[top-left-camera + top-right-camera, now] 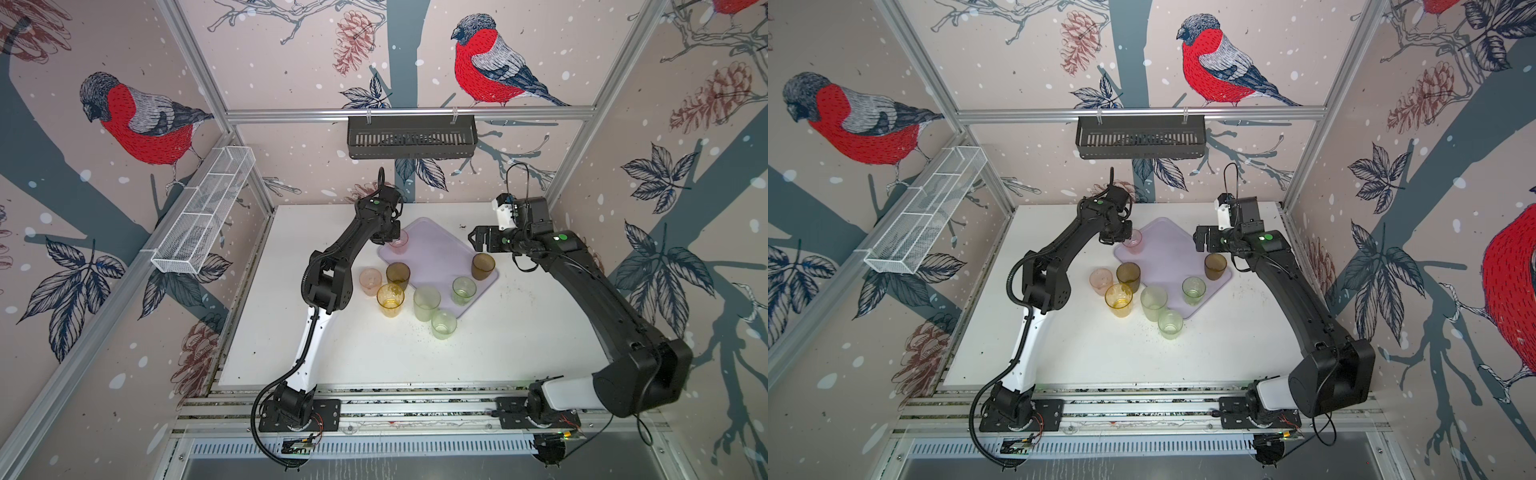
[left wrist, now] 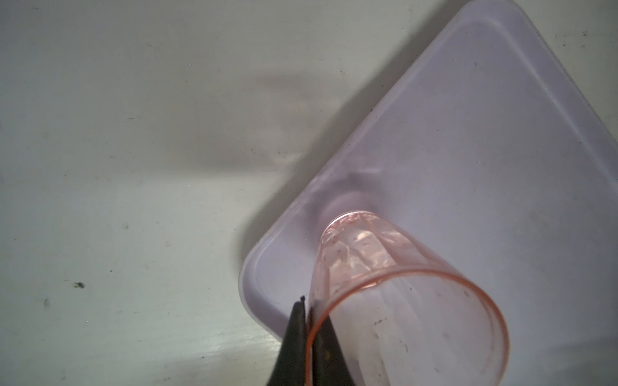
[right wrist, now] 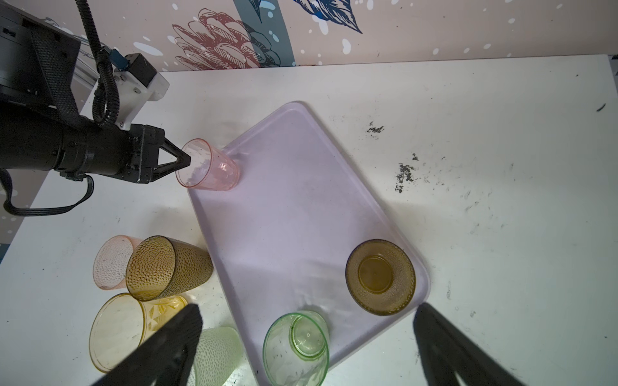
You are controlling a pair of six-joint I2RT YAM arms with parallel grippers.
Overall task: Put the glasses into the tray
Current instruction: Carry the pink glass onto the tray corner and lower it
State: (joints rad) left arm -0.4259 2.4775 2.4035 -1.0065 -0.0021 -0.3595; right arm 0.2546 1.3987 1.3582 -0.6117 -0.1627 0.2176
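Note:
My left gripper (image 2: 307, 310) is shut on the rim of a pink glass (image 2: 384, 284), one finger inside and one outside. The glass is tilted, with its base over the far left corner of the lilac tray (image 3: 294, 207); I cannot tell whether it touches. A brown glass (image 1: 483, 266) and a green glass (image 1: 464, 290) stand on the tray's right side. Left of and in front of the tray stand a pink glass (image 1: 370, 281), a brown glass (image 1: 398, 274), an amber glass (image 1: 390, 299) and two pale frosted glasses (image 1: 426, 303). My right gripper (image 3: 307, 306) hangs open and empty above the tray's right edge.
A black slatted basket (image 1: 411, 141) hangs on the back rail. A white wire mesh basket (image 1: 203, 212) hangs on the left wall. Dark specks of dirt (image 3: 404, 173) lie on the white table (image 1: 519, 340) right of the tray.

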